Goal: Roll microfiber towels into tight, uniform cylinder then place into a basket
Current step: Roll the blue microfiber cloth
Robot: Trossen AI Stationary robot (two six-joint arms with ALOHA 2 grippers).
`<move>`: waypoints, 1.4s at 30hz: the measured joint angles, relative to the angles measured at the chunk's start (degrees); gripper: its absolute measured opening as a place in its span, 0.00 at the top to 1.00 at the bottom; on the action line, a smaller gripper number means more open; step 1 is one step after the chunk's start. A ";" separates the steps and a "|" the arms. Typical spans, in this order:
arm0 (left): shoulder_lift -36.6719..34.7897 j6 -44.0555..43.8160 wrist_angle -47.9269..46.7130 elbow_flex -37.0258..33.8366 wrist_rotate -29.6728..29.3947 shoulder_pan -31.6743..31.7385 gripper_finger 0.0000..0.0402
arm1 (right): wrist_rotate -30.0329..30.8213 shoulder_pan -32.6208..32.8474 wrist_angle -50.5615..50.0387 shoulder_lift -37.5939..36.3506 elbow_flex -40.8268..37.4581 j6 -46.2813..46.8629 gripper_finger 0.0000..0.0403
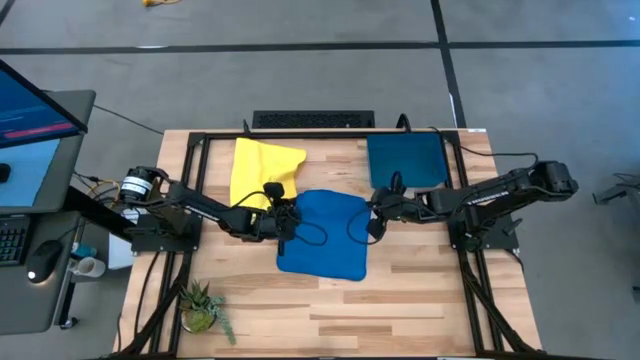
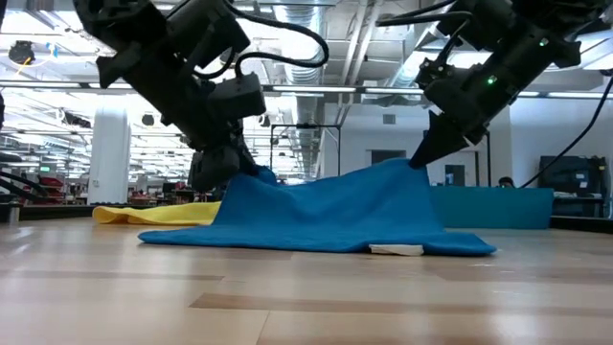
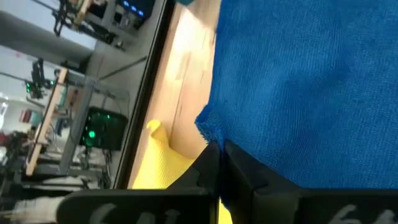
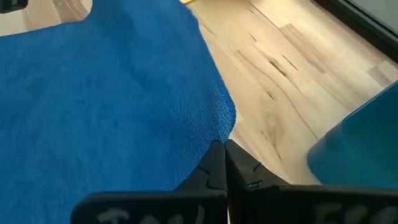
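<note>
Left pincer [image 1: 290,222]: clamped tight on the left edge of the blue towel [image 1: 325,235], lifting it off the tabletop [image 1: 400,290].
Right pincer [image 1: 374,226]: pinched closed on the towel's right edge, raised likewise.
Blue towel: mid-tabletop, sagging between both grips, its near edge lying flat.
Yellow towel [image 1: 262,168]: spread flat behind the left arm.
Basket [image 1: 408,162]: far right corner.

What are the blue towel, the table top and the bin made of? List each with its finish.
Blue towel: soft knit-looking cloth, matte, fine looped texture; likely microfiber.
Table top: pale wood planks, visible grain, slight sheen.
Bin: dark teal, smooth and even; probably plastic, though fabric cannot be ruled out.
</note>
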 joint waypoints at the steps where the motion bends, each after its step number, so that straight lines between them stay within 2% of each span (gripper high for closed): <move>1: 0.00 0.07 0.26 -0.33 -0.36 0.00 1.00 | 0.01 0.00 0.05 0.00 0.00 0.00 0.99; 6: -0.02 3.52 0.94 -1.80 -0.93 0.00 1.00 | 0.01 1.08 0.39 0.00 0.00 0.02 0.98; 12: -0.02 10.52 1.94 -3.41 -0.53 0.05 1.00 | 0.15 5.93 0.39 0.00 0.00 0.70 0.99; 16: -0.04 10.67 3.55 -3.39 1.19 -0.67 1.00 | 1.76 8.40 0.92 0.00 0.00 1.16 0.99; 28: -0.07 10.33 4.12 -3.39 -0.05 -7.86 1.00 | 4.01 12.74 1.64 0.94 0.04 1.90 0.99; 42: -0.07 8.67 2.14 -3.39 -0.57 -16.34 1.00 | 4.30 22.62 3.75 0.94 0.04 3.11 0.98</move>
